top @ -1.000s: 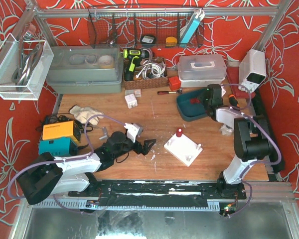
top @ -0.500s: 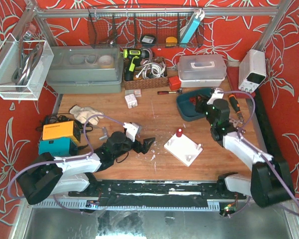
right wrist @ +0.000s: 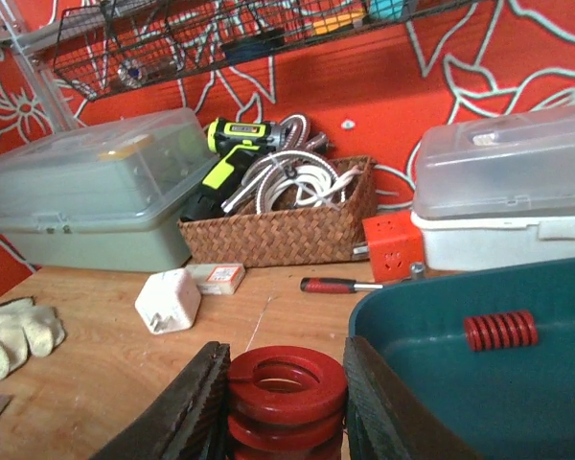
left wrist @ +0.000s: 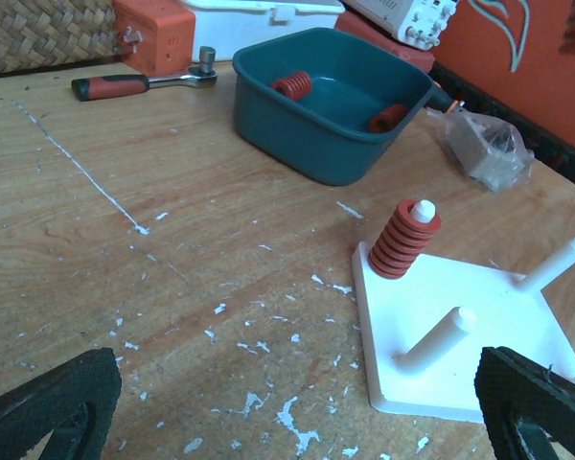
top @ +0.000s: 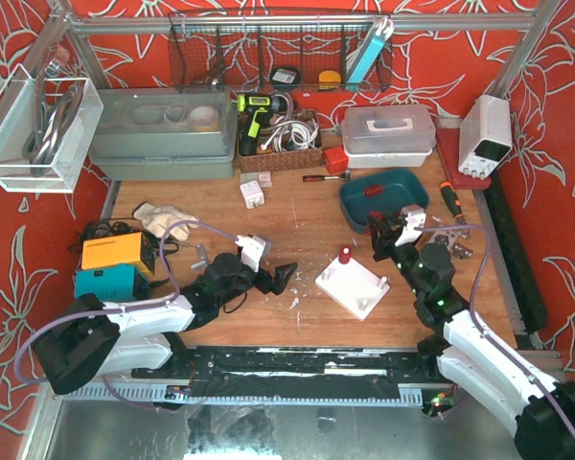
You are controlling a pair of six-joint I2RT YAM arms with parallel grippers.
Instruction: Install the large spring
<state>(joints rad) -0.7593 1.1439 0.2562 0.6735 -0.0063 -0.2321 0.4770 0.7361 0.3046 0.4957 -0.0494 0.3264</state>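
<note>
Swinging away from the bin over the last second, the right pincer (top: 383, 233) is now hanging between the bin (top: 362, 203) and the plate (top: 356, 287), right of the bench's (top: 297, 216) middle. It is clamping the large spring (right wrist: 287, 388): the red coil is standing upright between the two dark fingers (right wrist: 187, 407), which are pressing on its left and right sides. In the right wrist view the bin's near rim is sitting just right of the coil. Whether the coil is touching the bench I cannot tell.

The left arm is lying low at the near left as before. The left pincer (top: 280, 279) is gaping wide, its pads (left wrist: 48, 407) far apart, and is pointing right toward the plate.

On the plate, a small spring (left wrist: 404, 240) is sitting over the far-corner peg, whose white tip is showing above it. Three other pegs (left wrist: 439, 340) are standing bare. Two loose springs (left wrist: 290, 84) are lying in the bin, one at the far side, one by the right wall. A ratchet (left wrist: 139, 84) is lying on the bench just left of the bin.
</note>
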